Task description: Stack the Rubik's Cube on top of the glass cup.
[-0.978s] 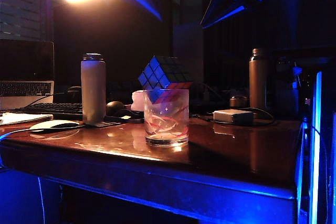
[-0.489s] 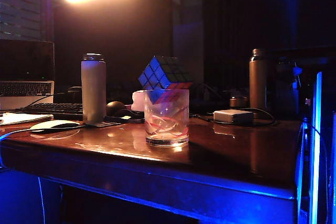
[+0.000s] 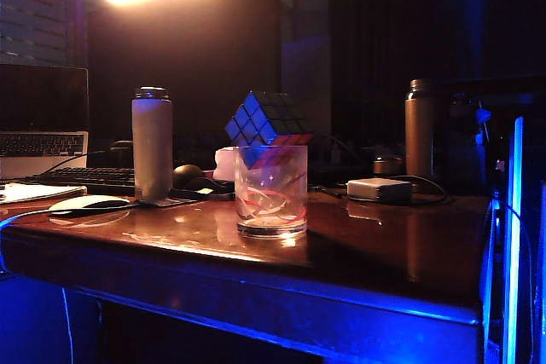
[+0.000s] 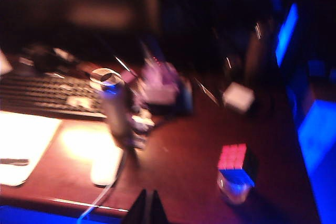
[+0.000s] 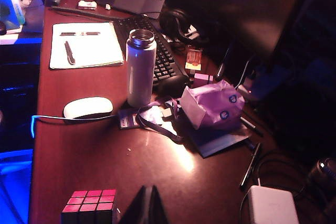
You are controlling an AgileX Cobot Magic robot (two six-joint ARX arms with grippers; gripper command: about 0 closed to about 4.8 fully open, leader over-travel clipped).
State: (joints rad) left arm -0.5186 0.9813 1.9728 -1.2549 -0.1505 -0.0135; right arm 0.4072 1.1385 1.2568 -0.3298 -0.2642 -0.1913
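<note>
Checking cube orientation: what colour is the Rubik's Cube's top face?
Pink-red; the Rubik's Cube shows it best in the right wrist view.

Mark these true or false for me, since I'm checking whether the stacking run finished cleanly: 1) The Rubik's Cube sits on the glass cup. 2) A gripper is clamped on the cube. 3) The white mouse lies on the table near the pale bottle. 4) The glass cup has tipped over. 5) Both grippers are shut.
1) True: the Rubik's Cube rests tilted on the rim of the glass cup.
2) False: the left gripper and right gripper are both clear of the cube, above the table.
3) True: the white mouse lies beside the pale bottle.
4) False: the cup stands upright.
5) True: each gripper's fingers are together.
</note>
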